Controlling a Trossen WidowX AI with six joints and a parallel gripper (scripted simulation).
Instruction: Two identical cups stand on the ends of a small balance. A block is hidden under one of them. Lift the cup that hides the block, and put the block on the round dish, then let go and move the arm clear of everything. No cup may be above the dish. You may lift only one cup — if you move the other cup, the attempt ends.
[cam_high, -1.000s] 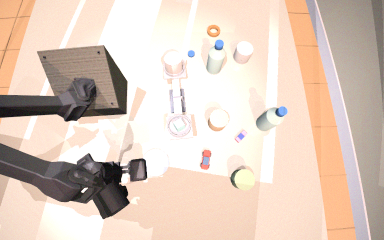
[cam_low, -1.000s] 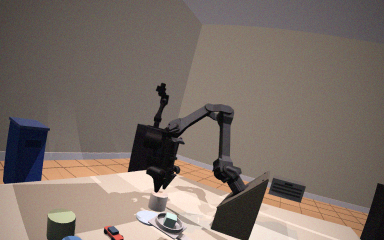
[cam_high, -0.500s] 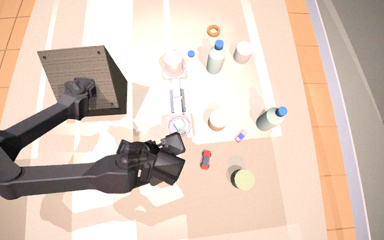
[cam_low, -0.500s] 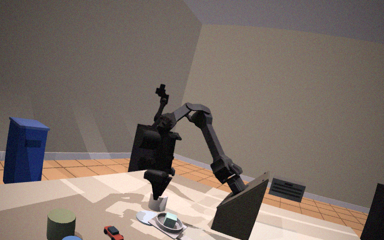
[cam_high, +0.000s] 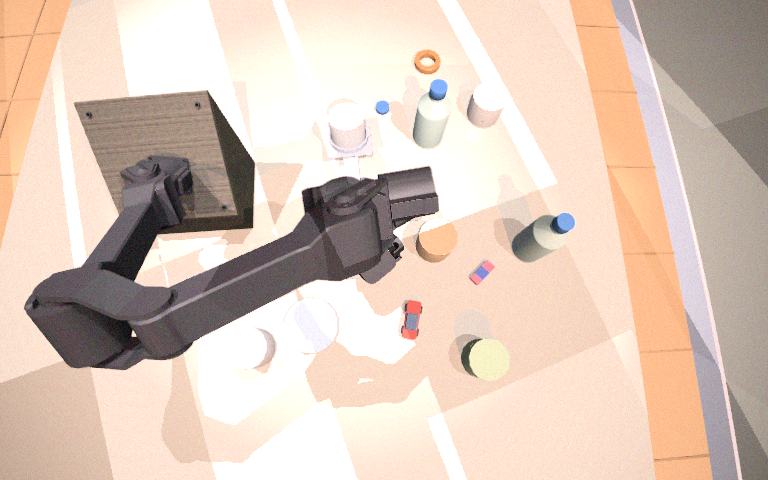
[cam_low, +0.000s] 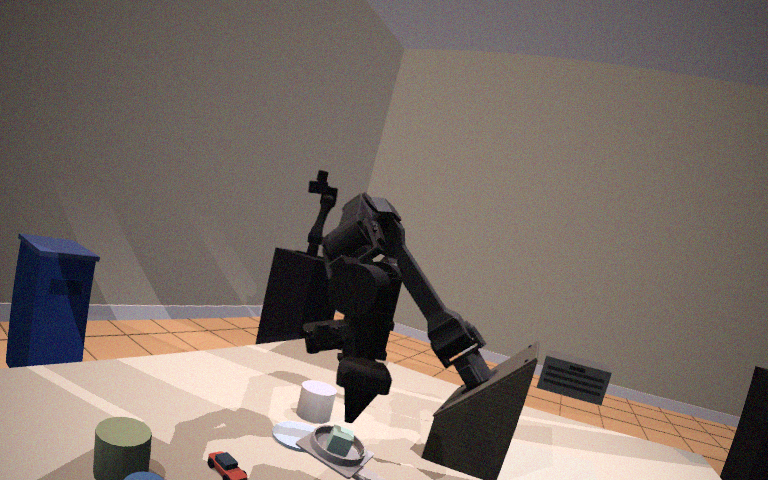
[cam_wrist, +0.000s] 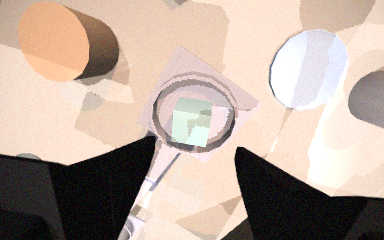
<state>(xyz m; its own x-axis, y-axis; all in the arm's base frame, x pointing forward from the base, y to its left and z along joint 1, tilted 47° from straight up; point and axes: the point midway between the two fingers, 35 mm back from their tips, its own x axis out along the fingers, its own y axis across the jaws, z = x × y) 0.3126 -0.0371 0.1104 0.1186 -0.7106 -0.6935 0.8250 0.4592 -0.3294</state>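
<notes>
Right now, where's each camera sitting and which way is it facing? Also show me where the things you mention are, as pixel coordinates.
Top: high above the table, looking down; arm and wooden base (cam_high: 152, 141) show.
Exterior: low beside the table, looking across it at the arm.
Wrist: on the arm's wrist, facing past both open jaws toward the green block (cam_low: 340, 441) (cam_wrist: 192, 122).
Exterior and wrist share block and dish (cam_low: 291, 434) (cam_wrist: 307, 70).

Pale table (cam_high: 543, 350) (cam_low: 62, 396) (cam_wrist: 260, 20) beneath dish (cam_high: 310, 325) (cam_low: 293, 435) (cam_wrist: 309, 70) and balance (cam_high: 368, 151) (cam_low: 360, 470) (cam_wrist: 179, 60).

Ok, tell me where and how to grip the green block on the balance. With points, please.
Grip the green block (cam_low: 339, 441) (cam_wrist: 192, 122) by two opposite upright side faces, coming from straight above. It sits inside a raised round rim (cam_low: 320, 454) (cam_wrist: 156, 116) that would likely foul a sideways approach, while its top is uncovered. The gripper (cam_wrist: 195, 147) is open, with its fingers apart; the flat sides should suit them.
</notes>
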